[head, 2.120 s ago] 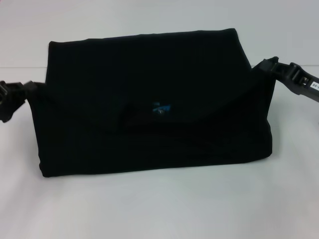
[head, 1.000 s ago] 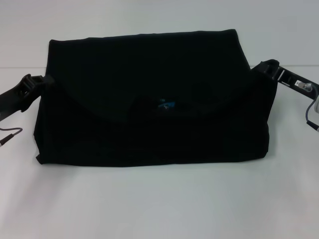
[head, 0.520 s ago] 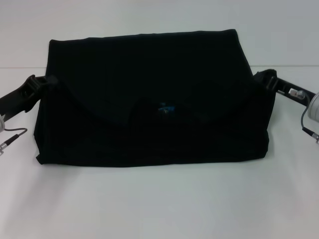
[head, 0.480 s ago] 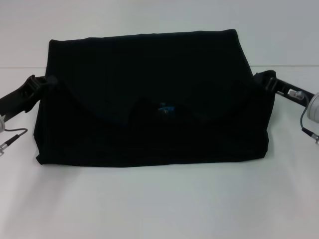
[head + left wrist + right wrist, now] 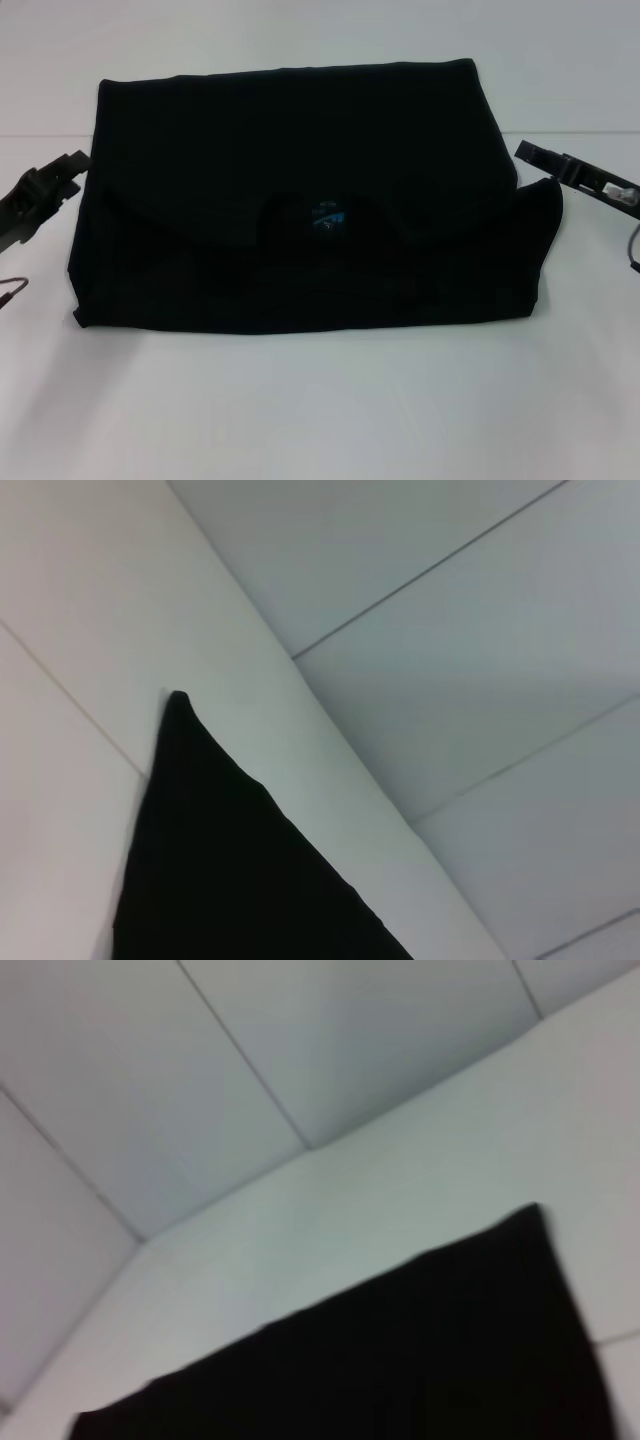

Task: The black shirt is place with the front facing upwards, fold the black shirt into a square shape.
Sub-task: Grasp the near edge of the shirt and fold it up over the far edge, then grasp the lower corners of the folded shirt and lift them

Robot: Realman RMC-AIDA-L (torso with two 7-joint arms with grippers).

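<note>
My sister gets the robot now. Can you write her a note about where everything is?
Left gripper: just off the left edge of the black shirt, holding nothing.
Right gripper: just off the shirt's right edge, holding nothing.
Shirt: lying on the white table, folded into a wide rectangle, with the blue neck label showing in the middle.
Done: the shirt is folded down to a wide band.
Left: it is wider than tall, so it probably needs another sideways fold to become a square.
</note>
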